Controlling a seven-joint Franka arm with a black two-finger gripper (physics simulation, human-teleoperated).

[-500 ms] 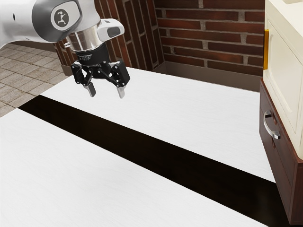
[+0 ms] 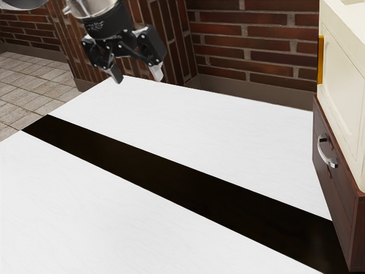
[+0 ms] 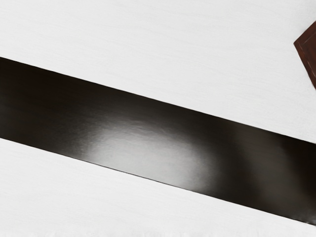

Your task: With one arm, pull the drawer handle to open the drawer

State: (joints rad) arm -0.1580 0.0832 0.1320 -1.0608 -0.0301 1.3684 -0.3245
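Note:
My black gripper (image 2: pixel 138 79) is high over the table's far left part in the exterior view, its two grey-tipped fingers spread apart with nothing between them. At the exterior view's right stands a dark brown wooden drawer unit (image 2: pixel 342 200). Its curved silver handle (image 2: pixel 326 152) is on the front of the upper drawer (image 2: pixel 336 166), which looks flush with the unit. A wide stretch of table separates gripper and handle. In the wrist view a brown corner of the wooden unit (image 3: pixel 308 52) shows at the edge.
A cream cabinet (image 2: pixel 345 85) with a yellow-gold handle (image 2: pixel 320 60) sits on top of the drawer unit. The white table (image 2: pixel 228 137) has a flat black band (image 2: pixel 182 181) across it. Brick walls (image 2: pixel 256 45) rise behind.
My gripper has risen, moved slightly toward the exterior view's right and turned a little. Its fingers remain apart. The drawer and its handle have not moved.

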